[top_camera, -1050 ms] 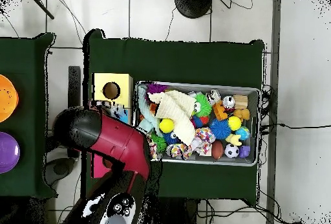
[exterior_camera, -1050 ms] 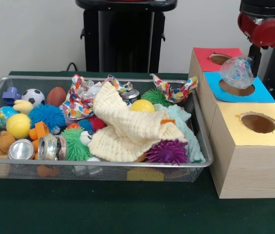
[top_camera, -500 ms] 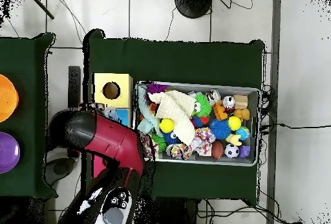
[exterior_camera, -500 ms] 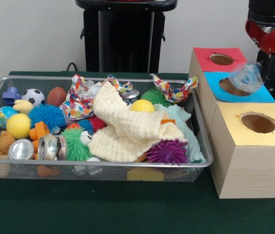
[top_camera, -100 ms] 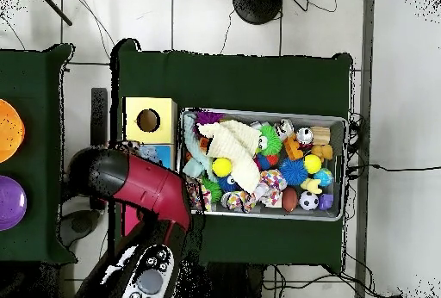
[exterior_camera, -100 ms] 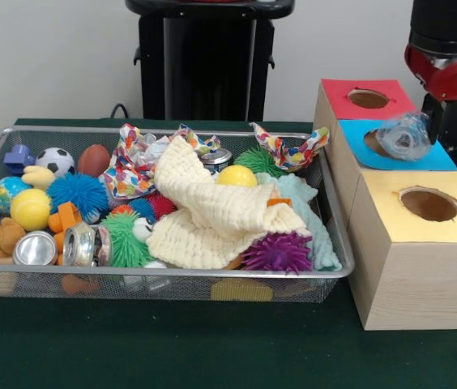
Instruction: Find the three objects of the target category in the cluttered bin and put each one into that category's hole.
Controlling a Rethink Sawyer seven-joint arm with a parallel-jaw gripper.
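Drop-off step: a clear crumpled plastic ball [exterior_camera, -100 ms: 404,135] lies over the blue-topped box's hole [exterior_camera, -100 ms: 381,144]. Claw seen against it; set nearly closed. Next: push the ball into the hole.

Crumpled clear plastic bottle [exterior_camera, -100 ms: 404,135], tilted, resting over blue box's hole [exterior_camera, -100 ms: 381,144]

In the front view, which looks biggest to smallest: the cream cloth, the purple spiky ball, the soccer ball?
1. Cream cloth, by far the largest.
2. Purple spiky ball, though it sits nearer the camera.
3. Soccer ball.
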